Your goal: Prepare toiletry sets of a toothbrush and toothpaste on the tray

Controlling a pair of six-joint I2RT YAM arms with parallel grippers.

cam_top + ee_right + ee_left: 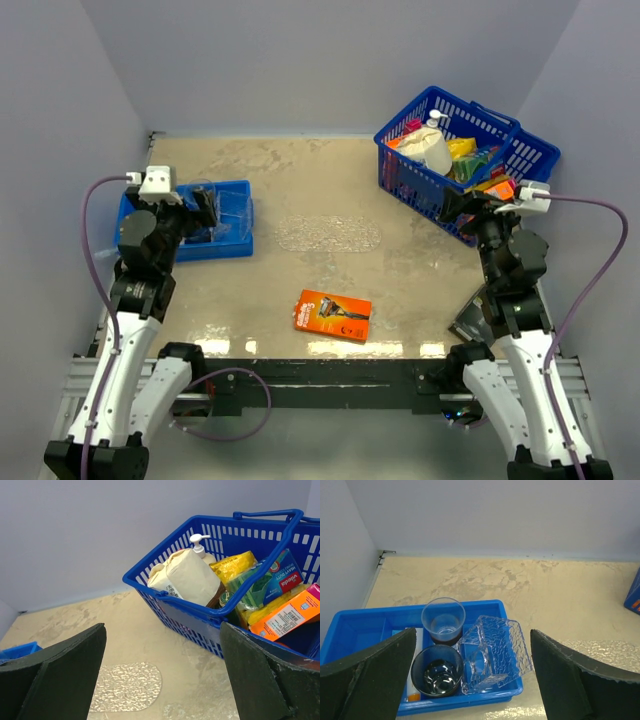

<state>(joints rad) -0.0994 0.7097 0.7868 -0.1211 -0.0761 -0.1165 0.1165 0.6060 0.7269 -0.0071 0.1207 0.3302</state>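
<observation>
A clear open container (pixel 492 652) leans tilted inside the blue compartment bin (pixel 365 625), one edge resting on the bin's right rim; it also shows in the top view (pixel 228 215). My left gripper (pixel 472 632) hovers open above the bin, with nothing between its fingers (pixel 370 680). In the top view it (pixel 205 212) sits over the bin (pixel 235 245). A white item with an orange end (pixel 413 692) lies in the bin, mostly hidden. No toothbrush or toothpaste tube is plainly visible. My right gripper (pixel 162 630) is open and empty beside the blue wire basket (pixel 200 615).
A translucent cup (pixel 443 620) and a dark cup (pixel 437 672) stand in the bin. The basket (pixel 465 160) at back right holds several packs and a pump bottle (pixel 199 542). An orange razor pack (pixel 333 315) lies front centre. A flat clear textured tray (pixel 328 234) lies mid-table.
</observation>
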